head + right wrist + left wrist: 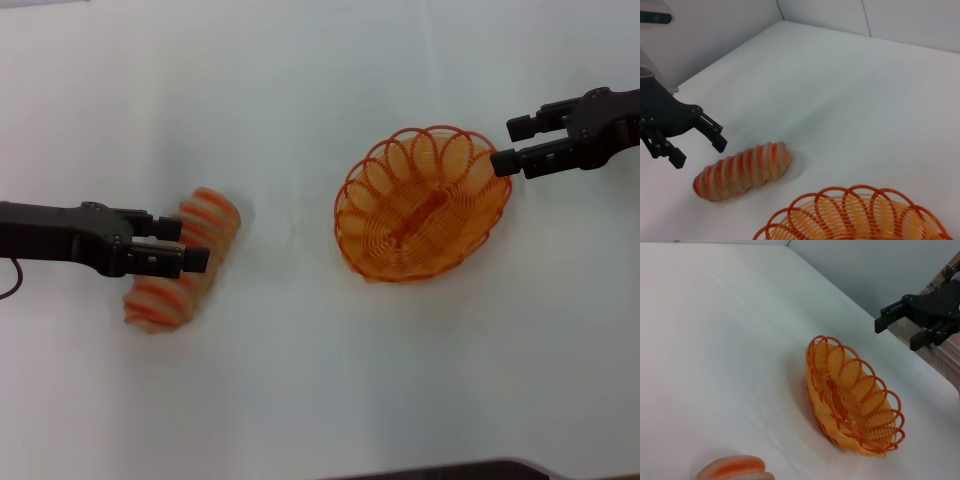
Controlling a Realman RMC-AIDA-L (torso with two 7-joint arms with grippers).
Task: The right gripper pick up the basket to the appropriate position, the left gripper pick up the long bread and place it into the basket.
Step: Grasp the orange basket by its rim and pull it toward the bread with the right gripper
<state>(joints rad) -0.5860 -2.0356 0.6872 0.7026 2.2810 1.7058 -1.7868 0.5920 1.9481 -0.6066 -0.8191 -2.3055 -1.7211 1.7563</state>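
Observation:
The long bread (170, 285), cream with orange-red stripes, lies on the white table at the left; it also shows in the right wrist view (742, 170) and at the edge of the left wrist view (735, 470). My left gripper (190, 244) is open and hovers over the bread's middle, not touching it; the right wrist view shows this gripper (699, 152) raised beside the loaf. The orange wire basket (470, 235) sits empty right of centre (850, 405) (840, 220). My right gripper (508, 145) is open just off the basket's far right rim, and the left wrist view shows it (897, 335) apart from the basket.
A dark object (450, 470) shows at the near edge of the head view. The table's right edge (940, 375) runs close behind the right gripper. Bare white tabletop (290, 120) lies between the bread and the basket.

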